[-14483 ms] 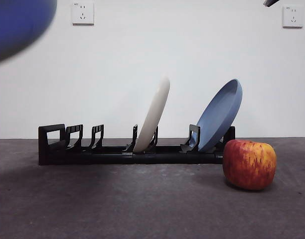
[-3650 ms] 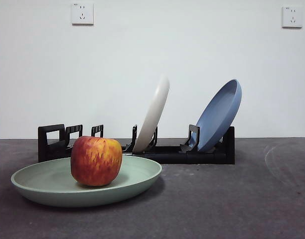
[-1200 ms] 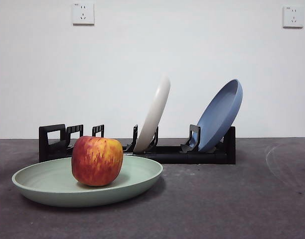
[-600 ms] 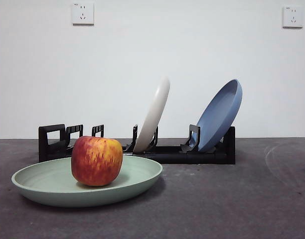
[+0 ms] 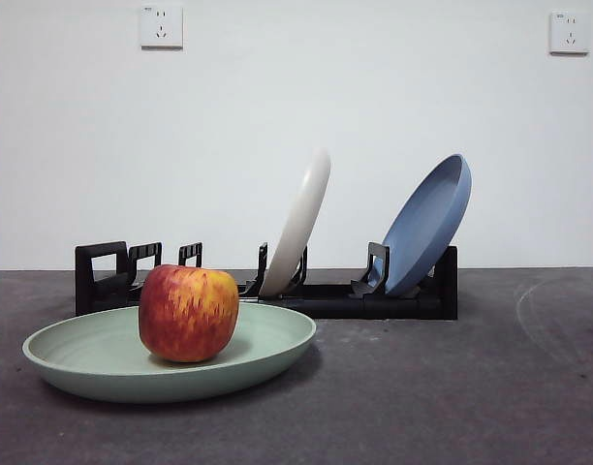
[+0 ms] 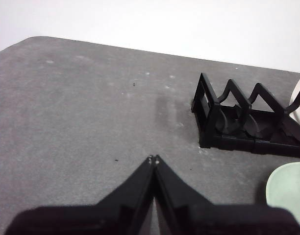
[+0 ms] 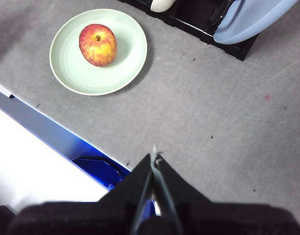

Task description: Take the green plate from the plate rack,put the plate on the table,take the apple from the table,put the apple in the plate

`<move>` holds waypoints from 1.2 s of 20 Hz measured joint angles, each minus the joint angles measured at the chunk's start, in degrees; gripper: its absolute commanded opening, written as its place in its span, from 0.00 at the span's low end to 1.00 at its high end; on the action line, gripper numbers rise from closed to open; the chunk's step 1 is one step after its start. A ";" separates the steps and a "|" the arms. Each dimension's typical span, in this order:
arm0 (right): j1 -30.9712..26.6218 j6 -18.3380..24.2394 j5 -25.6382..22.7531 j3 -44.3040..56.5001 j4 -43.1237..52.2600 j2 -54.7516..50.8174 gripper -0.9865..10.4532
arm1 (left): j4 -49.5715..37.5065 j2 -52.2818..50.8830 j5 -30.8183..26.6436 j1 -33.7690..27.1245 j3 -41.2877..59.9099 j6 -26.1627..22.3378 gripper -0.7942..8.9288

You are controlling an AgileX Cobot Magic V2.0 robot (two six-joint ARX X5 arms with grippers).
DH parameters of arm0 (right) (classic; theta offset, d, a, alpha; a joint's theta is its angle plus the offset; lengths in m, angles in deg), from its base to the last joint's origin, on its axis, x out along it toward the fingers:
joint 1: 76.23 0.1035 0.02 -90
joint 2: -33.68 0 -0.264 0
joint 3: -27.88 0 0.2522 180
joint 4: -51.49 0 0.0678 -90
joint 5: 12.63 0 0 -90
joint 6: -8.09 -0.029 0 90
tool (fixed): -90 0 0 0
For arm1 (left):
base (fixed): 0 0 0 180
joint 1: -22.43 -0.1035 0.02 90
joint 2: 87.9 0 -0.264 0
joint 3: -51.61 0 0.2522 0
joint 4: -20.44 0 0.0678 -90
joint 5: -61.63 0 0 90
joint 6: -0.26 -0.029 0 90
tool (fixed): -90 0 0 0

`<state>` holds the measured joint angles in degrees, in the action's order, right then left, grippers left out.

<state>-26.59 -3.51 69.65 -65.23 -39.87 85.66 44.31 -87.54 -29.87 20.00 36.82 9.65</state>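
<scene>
Beside the rack (image 5: 267, 291) the apple (image 5: 188, 313) sits in the green plate (image 5: 267, 341) on the desk (image 5: 452, 387), well apart from both hands, left hand (image 6: 153, 159) and right hand (image 7: 154, 157) each pressed together, empty.

Lower left: streaked red apple (image 5: 188, 313) in shallow mint-green plate (image 5: 267, 341) on grey table (image 5: 452, 387), low black rack (image 5: 374, 298) behind.

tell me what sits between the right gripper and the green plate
Nothing: in the right wrist view only bare table lies between the right gripper, its jaws shut, and the green plate holding the apple.
</scene>
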 measured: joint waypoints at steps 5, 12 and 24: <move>0.00 0.00 0.00 0.00 0.00 0.00 0.09 | 0.00 0.55 0.02 0.26 0.00 0.00 0.08; 0.00 0.00 0.00 0.00 0.00 0.00 0.09 | 0.00 2.54 0.02 0.26 0.00 0.00 0.08; -11.54 9.46 -5.84 5.35 20.81 -4.50 0.09 | 0.00 4.28 0.11 0.26 0.00 -0.02 0.08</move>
<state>-38.13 5.96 63.81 -59.87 -19.06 81.16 44.31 -83.25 -29.76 20.26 36.82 9.63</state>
